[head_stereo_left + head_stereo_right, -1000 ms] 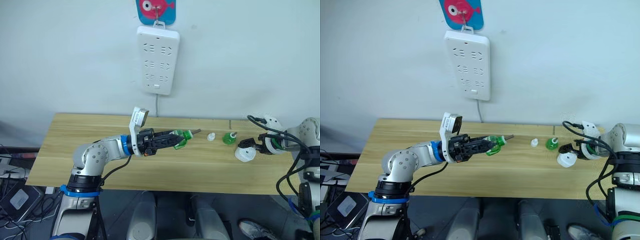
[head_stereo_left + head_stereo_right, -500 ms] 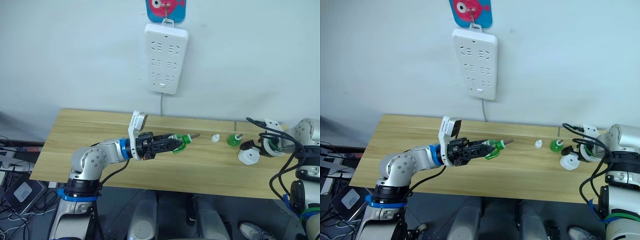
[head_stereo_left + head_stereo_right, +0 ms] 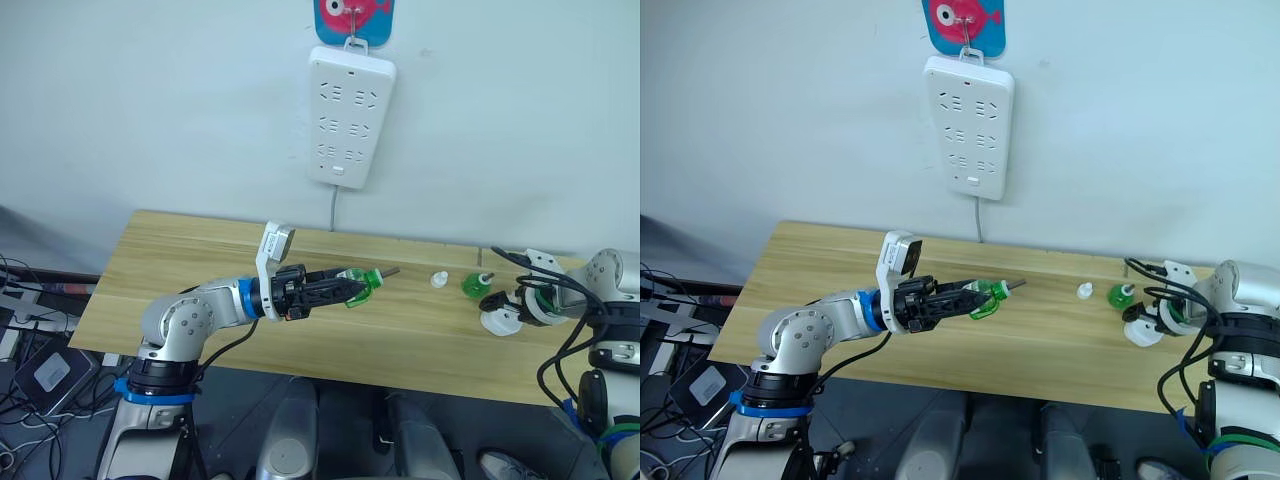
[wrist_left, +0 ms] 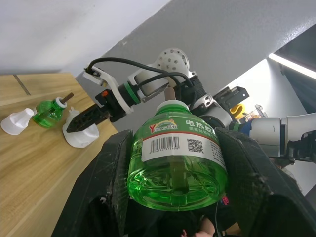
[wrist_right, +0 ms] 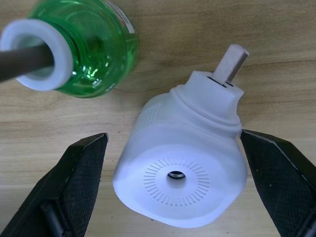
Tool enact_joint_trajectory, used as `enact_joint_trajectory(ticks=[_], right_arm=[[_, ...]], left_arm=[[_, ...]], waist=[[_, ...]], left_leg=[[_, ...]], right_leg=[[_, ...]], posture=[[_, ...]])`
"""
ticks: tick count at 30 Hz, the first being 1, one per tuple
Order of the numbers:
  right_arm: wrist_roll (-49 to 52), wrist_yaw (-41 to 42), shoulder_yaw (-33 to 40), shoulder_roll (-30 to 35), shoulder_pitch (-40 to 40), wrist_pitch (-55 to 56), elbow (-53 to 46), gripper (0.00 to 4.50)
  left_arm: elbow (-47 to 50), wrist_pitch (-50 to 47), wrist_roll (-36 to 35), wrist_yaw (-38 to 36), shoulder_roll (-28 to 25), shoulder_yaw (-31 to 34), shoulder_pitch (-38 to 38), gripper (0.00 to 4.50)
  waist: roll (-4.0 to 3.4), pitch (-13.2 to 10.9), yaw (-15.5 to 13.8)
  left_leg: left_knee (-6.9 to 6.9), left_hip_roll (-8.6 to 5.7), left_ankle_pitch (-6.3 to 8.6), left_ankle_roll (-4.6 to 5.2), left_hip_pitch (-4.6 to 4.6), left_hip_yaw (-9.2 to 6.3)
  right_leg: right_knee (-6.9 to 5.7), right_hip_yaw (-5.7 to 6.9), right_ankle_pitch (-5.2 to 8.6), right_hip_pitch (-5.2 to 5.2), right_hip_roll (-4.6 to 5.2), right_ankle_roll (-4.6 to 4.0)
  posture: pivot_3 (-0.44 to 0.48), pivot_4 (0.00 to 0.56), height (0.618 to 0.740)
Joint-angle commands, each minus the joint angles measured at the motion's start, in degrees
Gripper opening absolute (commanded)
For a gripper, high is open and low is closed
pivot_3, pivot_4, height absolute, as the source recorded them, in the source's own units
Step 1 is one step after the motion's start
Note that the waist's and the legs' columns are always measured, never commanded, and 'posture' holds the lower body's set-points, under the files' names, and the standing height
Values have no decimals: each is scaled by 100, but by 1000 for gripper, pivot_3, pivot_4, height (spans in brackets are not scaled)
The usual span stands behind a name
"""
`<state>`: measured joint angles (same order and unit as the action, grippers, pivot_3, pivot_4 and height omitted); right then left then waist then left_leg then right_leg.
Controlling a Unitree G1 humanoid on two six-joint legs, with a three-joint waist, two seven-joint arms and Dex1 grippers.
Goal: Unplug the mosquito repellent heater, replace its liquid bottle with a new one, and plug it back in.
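Since a second ago my head camera has tilted, so the whole scene sits further right in view; the arms and the things on the table have hardly moved against each other. The wooden table runs wide under both arms, with a long bare stretch on my left side and open board between the two grippers. On the wall above hangs the white power strip, well clear of everything, its cord dropping behind the table's back edge. My left gripper reaches out over the middle of the table with its fingers clamped on a green bottle, held on its side with the wick end pointing toward my right; the wrist view shows the label and barcode between the black fingers. Near the table's right end the heater lies on the wood, tipped over with its vent hole facing the wrist camera and a metal prong sticking out. My right gripper has its fingers spread apart to either side of the heater, not touching it. Just beside the heater stands a second green bottle with a dark wick, and a small white cap lies a little further toward the middle.
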<state>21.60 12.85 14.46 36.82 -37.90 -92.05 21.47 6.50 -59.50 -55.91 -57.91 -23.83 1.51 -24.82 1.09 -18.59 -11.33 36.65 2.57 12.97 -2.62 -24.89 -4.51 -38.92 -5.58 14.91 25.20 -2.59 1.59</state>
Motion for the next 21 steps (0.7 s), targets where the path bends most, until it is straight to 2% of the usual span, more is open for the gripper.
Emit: enact_joint_trajectory(ticks=[1,12,15,17,21], right_arm=[[75,-25,156,81,79,-45,-156,4454],[13,-120,333,2,152,-45,-214,4454],[-28,-122,378,-27,157,-45,-230,3868],[-11,-96,372,-26,178,-45,-264,3275],[57,192,56,131,298,25,-506,3220]], left_arm=[[184,72,-9,-29,-34,-35,27,2249],[129,101,57,-49,-2,-67,-22,2249],[136,91,63,-44,11,-71,-20,2249],[140,84,62,-49,8,-77,-18,2249],[146,84,59,-56,-3,-99,-17,2249]], waist=[[0,0,2],[0,0,10],[0,0,11],[6,-2,16],[9,-5,24]], left_leg=[[0,0,0,0,0,0],[0,0,0,0,0,1],[0,0,0,0,0,1],[0,1,0,0,1,1],[1,1,0,0,1,0]], right_leg=[[0,-1,0,0,0,0],[1,-2,12,0,-1,21],[1,-2,12,0,-1,20],[1,-1,12,-2,-1,21],[2,-3,15,-2,-1,26]], posture=[[399,330,740],[390,334,740],[389,335,740],[388,335,740],[388,335,740]])
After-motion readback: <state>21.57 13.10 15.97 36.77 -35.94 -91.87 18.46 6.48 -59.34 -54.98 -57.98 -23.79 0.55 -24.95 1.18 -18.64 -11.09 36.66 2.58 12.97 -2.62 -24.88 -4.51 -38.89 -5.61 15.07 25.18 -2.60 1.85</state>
